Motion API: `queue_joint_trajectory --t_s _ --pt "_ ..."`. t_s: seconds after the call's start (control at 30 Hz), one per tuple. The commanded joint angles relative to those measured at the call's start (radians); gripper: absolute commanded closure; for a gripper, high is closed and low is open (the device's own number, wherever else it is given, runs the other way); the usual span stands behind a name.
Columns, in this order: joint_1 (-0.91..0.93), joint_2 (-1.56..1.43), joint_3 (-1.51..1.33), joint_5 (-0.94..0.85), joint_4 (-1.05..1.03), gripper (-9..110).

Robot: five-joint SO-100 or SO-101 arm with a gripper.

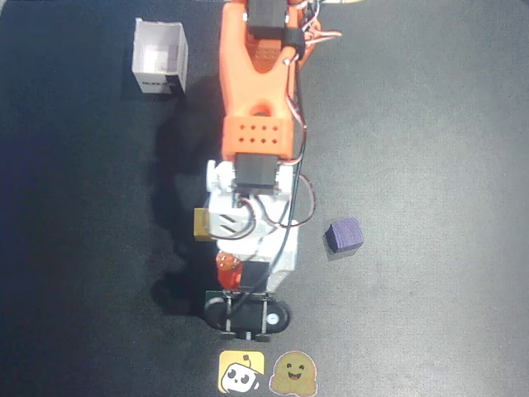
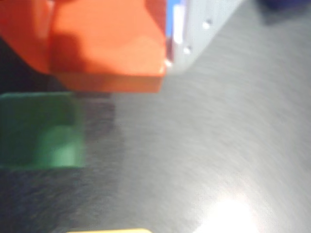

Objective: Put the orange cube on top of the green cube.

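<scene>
In the wrist view the orange cube [image 2: 109, 46] fills the top left, held between an orange finger [image 2: 22, 34] on its left and a white finger [image 2: 204, 24] on its right. My gripper [image 2: 107, 68] is shut on it and holds it off the mat. The green cube [image 2: 41, 131] sits on the dark mat, below and to the left of the orange cube in that view, and is blurred. In the overhead view the gripper [image 1: 230, 273] is at the lower middle with a bit of orange showing. The arm hides the green cube there.
In the overhead view a yellow cube [image 1: 201, 223] lies just left of the wrist and a purple cube [image 1: 344, 236] to its right. A white open box [image 1: 159, 56] stands at the top left. Two stickers [image 1: 241, 372] lie at the bottom edge. A yellow edge [image 2: 109, 230] shows at the bottom of the wrist view.
</scene>
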State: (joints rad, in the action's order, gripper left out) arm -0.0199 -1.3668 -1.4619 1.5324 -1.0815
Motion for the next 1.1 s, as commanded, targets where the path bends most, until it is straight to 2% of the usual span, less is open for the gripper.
queue_joint_trajectory --t_s 0.0,0.63,1.07 --pt "0.028 -0.054 0.025 -0.075 -0.008 96" --pt "0.11 0.106 0.137 -0.1 -0.031 96" --pt "0.114 0.167 0.206 -0.011 -0.009 95"
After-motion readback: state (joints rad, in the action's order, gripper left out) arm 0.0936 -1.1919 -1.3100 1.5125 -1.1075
